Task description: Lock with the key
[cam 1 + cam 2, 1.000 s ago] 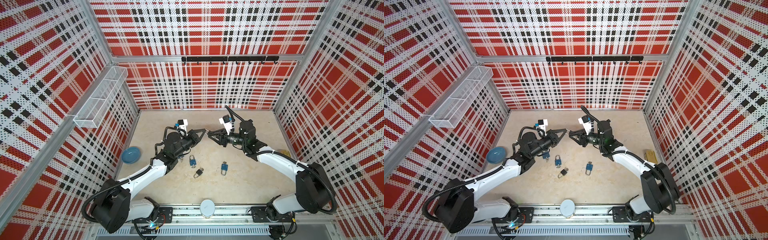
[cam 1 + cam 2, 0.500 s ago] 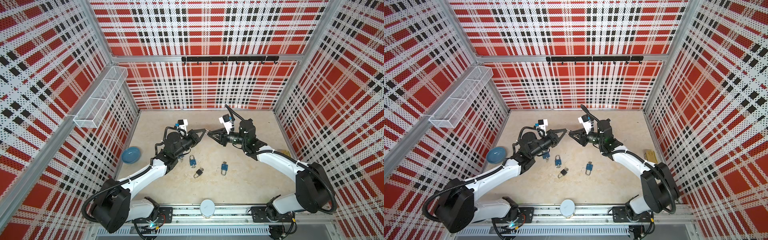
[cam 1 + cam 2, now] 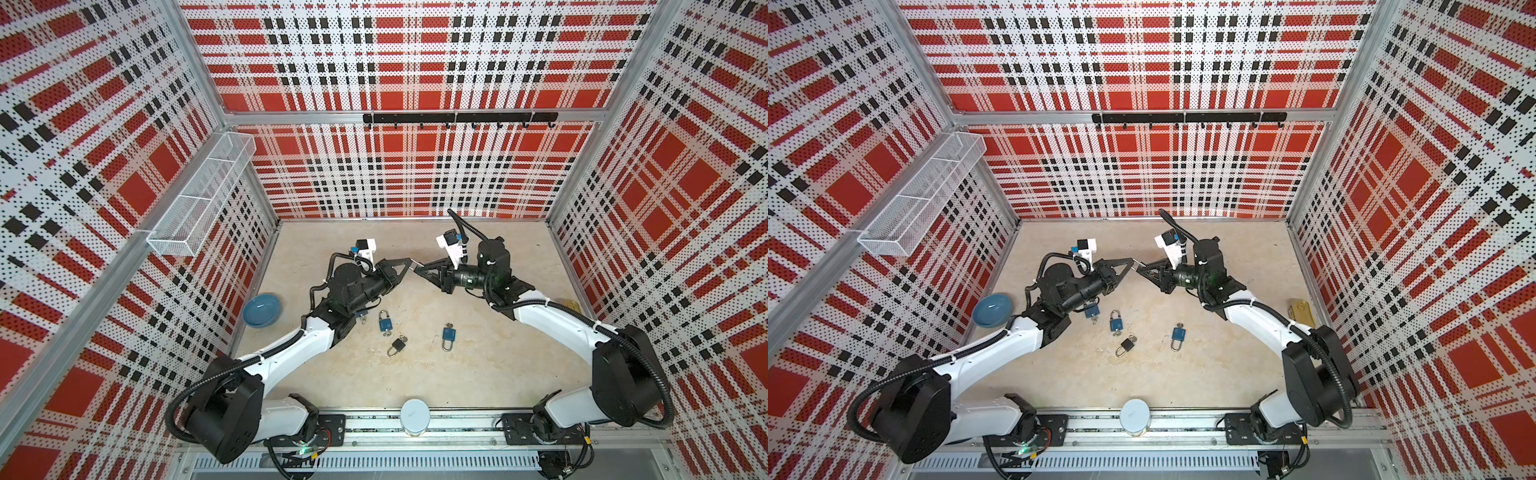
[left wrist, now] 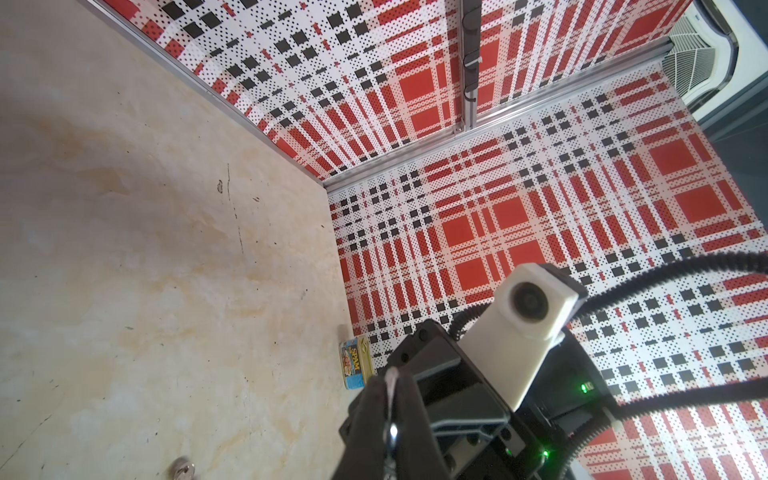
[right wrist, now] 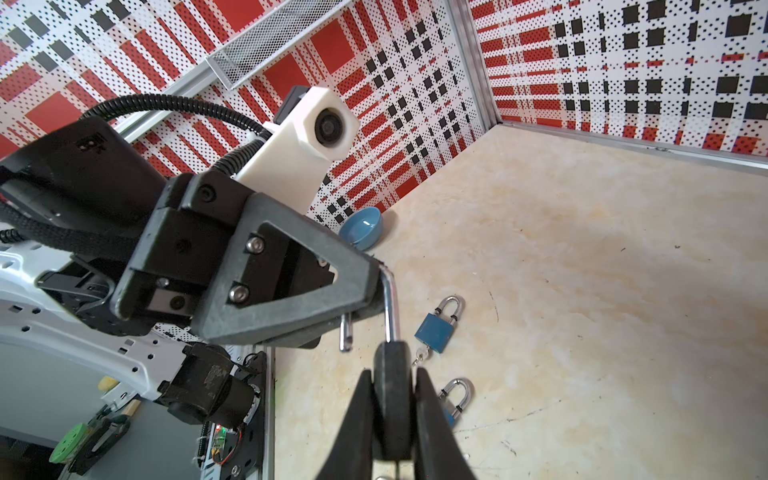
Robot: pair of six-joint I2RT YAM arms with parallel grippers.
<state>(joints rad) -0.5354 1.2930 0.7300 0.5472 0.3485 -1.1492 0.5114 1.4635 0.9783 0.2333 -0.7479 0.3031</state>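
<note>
Above the middle of the table my two grippers meet tip to tip. My left gripper (image 3: 408, 262) (image 4: 390, 379) is shut on the top of a silver shackle (image 5: 390, 301), whose short leg (image 5: 345, 332) hangs free outside the body. My right gripper (image 3: 420, 266) (image 5: 392, 371) is shut on the black padlock body (image 5: 392, 405) below that shackle. This padlock's key is hidden behind my right fingers (image 5: 432, 419). In both top views the held lock is only a small glint between the tips.
On the table lie a blue padlock (image 3: 385, 322), a small black padlock (image 3: 397, 345) and another blue padlock (image 3: 449, 334), keys in them. A blue bowl (image 3: 262, 310) sits by the left wall, a Spam can (image 4: 355, 363) by the right wall.
My right gripper's fingers have closed in onto the black padlock body. Both arms stay almost where they were, and the left gripper keeps its hold.
</note>
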